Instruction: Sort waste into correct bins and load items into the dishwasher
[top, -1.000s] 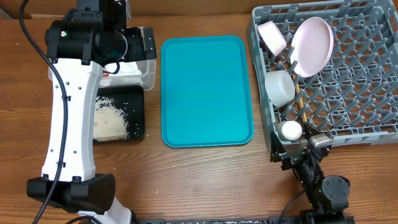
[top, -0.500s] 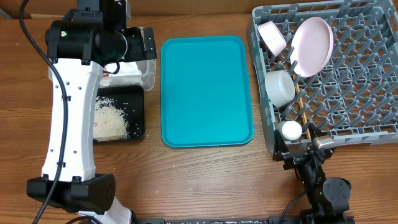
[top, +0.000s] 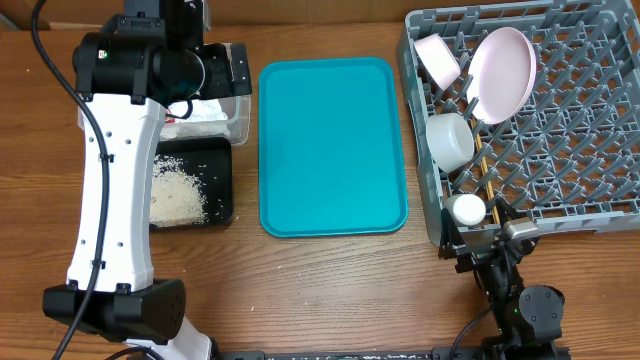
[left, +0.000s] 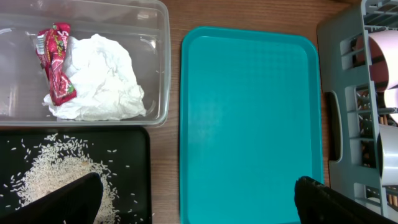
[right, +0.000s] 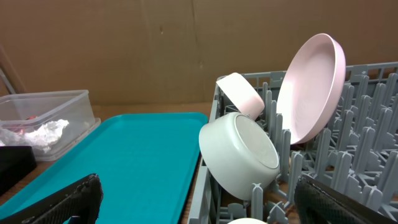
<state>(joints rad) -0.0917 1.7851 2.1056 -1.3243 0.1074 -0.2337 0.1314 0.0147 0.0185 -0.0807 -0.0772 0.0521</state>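
The clear tub (left: 165, 62) holds the red-and-white wrapper (left: 55, 62) and the crumpled napkin (left: 99, 87). The black tray (left: 143, 162) holds loose rice (left: 56, 177). The grey dish rack (top: 560, 150) holds the plate (top: 503, 72), small white bowl (top: 438, 58), grey-green bowl (top: 450, 140), cup (top: 467, 209) and chopsticks (top: 486, 178). My left gripper (left: 199, 205) is open and empty above the tub and black tray. My right gripper (right: 199, 205) is open and empty at the rack's front left corner, facing the grey-green bowl (right: 239, 152) and plate (right: 311, 87).
The flat teal tray (top: 333, 145) lies bare between the bins and the rack. My left arm (top: 115, 180) covers part of the tub and black tray from above. Bare wooden table (top: 330, 290) runs along the front.
My right arm shifted very slightly by the rack's front corner a second ago and has been still since. The left arm and all objects are unchanged.
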